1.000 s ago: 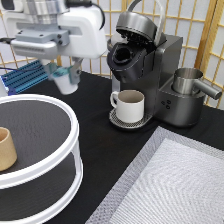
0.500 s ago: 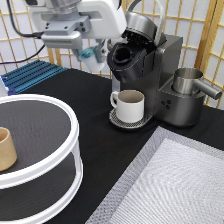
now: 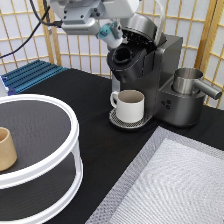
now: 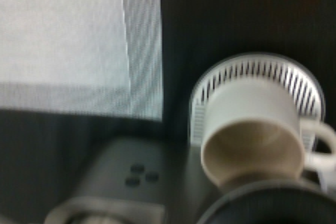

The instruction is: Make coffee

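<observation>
Tool [image 3: 114,34]: at the exterior view's top, just left of the coffee machine's open brew head, its fingers clamped on the coffee pod.
Coffee pod [image 3: 106,34]: small, teal-topped, held in the tool's fingers, above and just left of the machine's round pod chamber — not yet inside it.
Coffee machine [image 3: 157,75]: dark grey, lid raised, pod chamber [image 3: 122,54] open and facing up; in the wrist view its side base with small buttons [image 4: 139,176] shows from above.
Mug [image 3: 129,105]: cream-white, handle toward the exterior view's left, upright on the round drip grille [image 3: 118,120] under the brew head; seen from above in the wrist view [image 4: 251,134], empty.
Metal jug [image 3: 189,82]: on the machine's right side, handle pointing right.
Round tiered stand [image 3: 60,107]: white rim, dark mesh, at the exterior view's left — a tan cup [image 3: 7,149] stands on it.
Tabletop [image 3: 95,145]: black, with a grey woven mat [image 3: 175,185] at the bottom right.
</observation>
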